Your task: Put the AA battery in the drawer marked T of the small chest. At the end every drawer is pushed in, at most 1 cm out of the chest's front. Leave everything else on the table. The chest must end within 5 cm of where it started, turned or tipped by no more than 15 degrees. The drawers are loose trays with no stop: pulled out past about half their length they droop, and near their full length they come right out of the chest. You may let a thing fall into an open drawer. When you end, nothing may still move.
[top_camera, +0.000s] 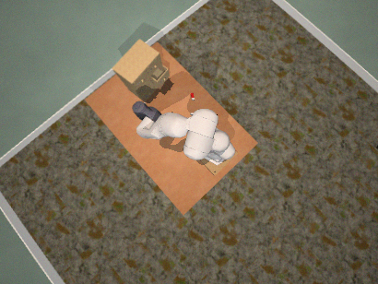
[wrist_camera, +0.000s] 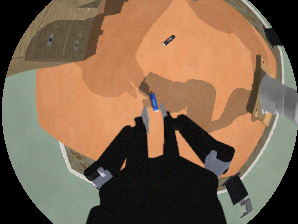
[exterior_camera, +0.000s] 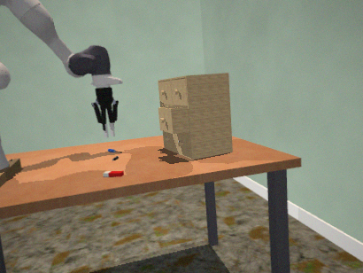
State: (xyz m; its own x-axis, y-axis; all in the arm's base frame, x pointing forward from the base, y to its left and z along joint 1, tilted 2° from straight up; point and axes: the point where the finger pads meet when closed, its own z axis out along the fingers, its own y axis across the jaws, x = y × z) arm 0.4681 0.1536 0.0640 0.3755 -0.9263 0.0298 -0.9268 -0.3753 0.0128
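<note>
The small wooden chest (exterior_camera: 195, 116) stands at the table's far right end; it also shows in the overhead view (top_camera: 140, 69) and the wrist view (wrist_camera: 63, 39). One of its lower drawers (exterior_camera: 177, 144) sticks out of the front and looks tilted. I cannot read the drawer marks. A small dark cylinder with a pale end (exterior_camera: 115, 158) (wrist_camera: 169, 40), likely the AA battery, lies on the table. My gripper (exterior_camera: 108, 130) hangs well above the table, left of the chest, with its fingers nearly together and nothing between them.
A short blue object (exterior_camera: 114, 151) lies on the table right below my fingertips. A red and white object (exterior_camera: 113, 174) (top_camera: 192, 96) lies nearer the front edge. The arm's base is at the left end of the table.
</note>
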